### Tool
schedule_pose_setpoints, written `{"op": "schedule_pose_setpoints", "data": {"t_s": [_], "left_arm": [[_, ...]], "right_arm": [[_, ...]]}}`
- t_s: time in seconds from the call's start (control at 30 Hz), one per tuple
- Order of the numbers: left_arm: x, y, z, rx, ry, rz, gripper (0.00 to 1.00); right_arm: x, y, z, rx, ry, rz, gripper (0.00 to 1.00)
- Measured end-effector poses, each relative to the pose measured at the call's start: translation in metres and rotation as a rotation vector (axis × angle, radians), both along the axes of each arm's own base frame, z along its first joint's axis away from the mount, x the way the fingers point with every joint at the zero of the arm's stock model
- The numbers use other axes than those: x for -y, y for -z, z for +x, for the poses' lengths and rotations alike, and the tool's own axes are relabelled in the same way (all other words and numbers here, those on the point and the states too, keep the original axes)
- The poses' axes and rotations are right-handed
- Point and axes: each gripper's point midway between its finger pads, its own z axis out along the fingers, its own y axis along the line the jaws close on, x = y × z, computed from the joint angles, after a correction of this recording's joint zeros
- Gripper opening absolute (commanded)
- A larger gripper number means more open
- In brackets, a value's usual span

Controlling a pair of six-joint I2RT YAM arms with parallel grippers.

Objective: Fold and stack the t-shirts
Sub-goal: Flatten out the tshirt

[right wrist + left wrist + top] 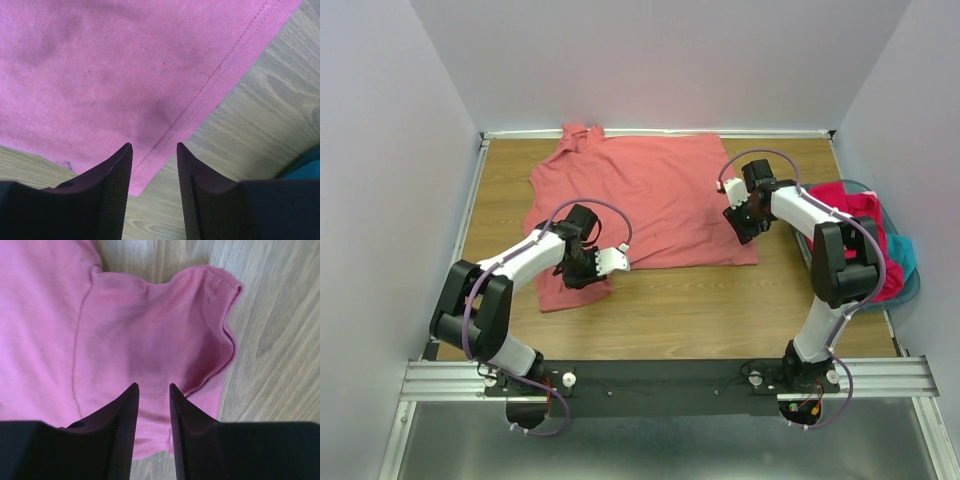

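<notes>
Since both arms are poised over the near end of the pink t-shirt [640,200], which lies spread flat on the counter [700,310] with its collar toward the left, the step in hand looks like taking hold of the near edge to begin a fold. The left pincer [152,387] is released, its jaws parted with nothing between them, right above the rumpled sleeve [200,330] at the shirt's near left. The right pincer [154,146] is released too, and the hem corner [136,186] at the near right lies on the wood just under the gap between its jaws. To do this well, each pincer should come straight down and close on the cloth a little inside the stitched edge, not on the very tip, which could slip out. The left side probably needs more care, since the sleeve is bunched and curled and a bite there may catch two layers unevenly. Lifting both sides together and keeping the near edge taut between them should give a straight crease. A magenta shirt [850,205] and a teal shirt [902,250] wait in the basket [910,285] at the right, well apart from the pink one, so the stack is not yet begun.
</notes>
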Motion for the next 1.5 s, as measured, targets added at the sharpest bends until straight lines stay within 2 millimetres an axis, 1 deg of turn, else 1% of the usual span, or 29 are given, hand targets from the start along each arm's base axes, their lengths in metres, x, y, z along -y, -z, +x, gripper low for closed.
{"op": "schedule_pose_setpoints", "data": {"t_s": [0.13,0.3,0.4,0.5,0.57,0.7,0.8,0.87,0.93,0.97,1.03,1.07,1.1,1.13,1.17,1.2,1.27,1.3,1.33,1.4,1.5], "left_arm": [[-0.006,0.01,-0.001,-0.009,0.004,0.034,0.38],[-0.006,0.011,-0.008,-0.026,0.055,0.049,0.35],[0.0,0.009,-0.023,-0.046,0.122,0.059,0.35],[0.01,0.004,-0.041,-0.058,0.2,0.063,0.35],[0.02,-0.001,-0.056,-0.071,0.27,0.061,0.35],[0.029,-0.004,-0.084,-0.139,0.354,0.063,0.35],[0.032,-0.008,-0.091,-0.162,0.372,0.057,0.34],[0.034,-0.012,-0.089,-0.159,0.362,0.048,0.34],[0.035,-0.02,-0.078,-0.141,0.315,0.027,0.35],[0.036,-0.025,-0.067,-0.123,0.273,0.003,0.34],[0.025,-0.038,-0.029,-0.056,0.132,-0.047,0.34],[0.017,-0.047,-0.006,-0.008,0.059,-0.07,0.34],[0.006,-0.054,0.015,0.03,-0.019,-0.087,0.34],[-0.011,-0.064,0.047,0.085,-0.125,-0.114,0.34],[-0.023,-0.067,0.063,0.111,-0.181,-0.12,0.34],[-0.041,-0.07,0.082,0.135,-0.257,-0.128,0.34],[-0.073,-0.066,0.11,0.165,-0.376,-0.131,0.34],[-0.083,-0.062,0.116,0.164,-0.413,-0.13,0.33],[-0.098,-0.053,0.121,0.153,-0.462,-0.124,0.33],[-0.121,-0.032,0.122,0.122,-0.539,-0.108,0.32],[-0.137,-0.009,0.112,0.079,-0.593,-0.083,0.31]], "right_arm": [[0.001,0.0,0.0,0.0,0.0,-0.003,0.48],[0.002,0.0,0.0,0.001,-0.004,-0.009,0.48],[0.002,0.0,0.0,0.001,-0.005,-0.009,0.48],[0.002,0.0,0.0,-0.002,-0.005,-0.011,0.48],[0.002,0.0,-0.001,-0.002,-0.005,-0.012,0.48],[0.003,0.0,-0.001,-0.003,-0.01,-0.019,0.48],[0.003,0.0,-0.001,-0.003,-0.011,-0.02,0.48],[0.003,0.0,-0.001,-0.003,-0.011,-0.02,0.48],[0.003,0.0,-0.001,-0.003,-0.011,-0.02,0.48],[0.003,0.0,-0.001,-0.003,-0.012,-0.02,0.48],[0.003,0.001,-0.001,-0.005,-0.01,-0.02,0.48],[0.003,0.001,-0.001,-0.007,-0.01,-0.019,0.48],[0.003,0.002,0.0,-0.009,-0.009,-0.019,0.48],[0.003,0.002,0.0,-0.01,-0.009,-0.019,0.48],[0.003,0.004,0.0,-0.015,-0.008,-0.021,0.48],[0.003,0.006,0.0,-0.022,-0.008,-0.023,0.48],[0.004,0.012,-0.002,-0.039,-0.008,-0.03,0.48],[0.005,0.014,-0.003,-0.046,-0.008,-0.033,0.48],[0.006,0.016,-0.003,-0.051,-0.007,-0.038,0.48],[0.008,0.017,-0.003,-0.051,-0.003,-0.052,0.48],[0.009,0.018,-0.003,-0.05,-0.002,-0.063,0.48]]}}
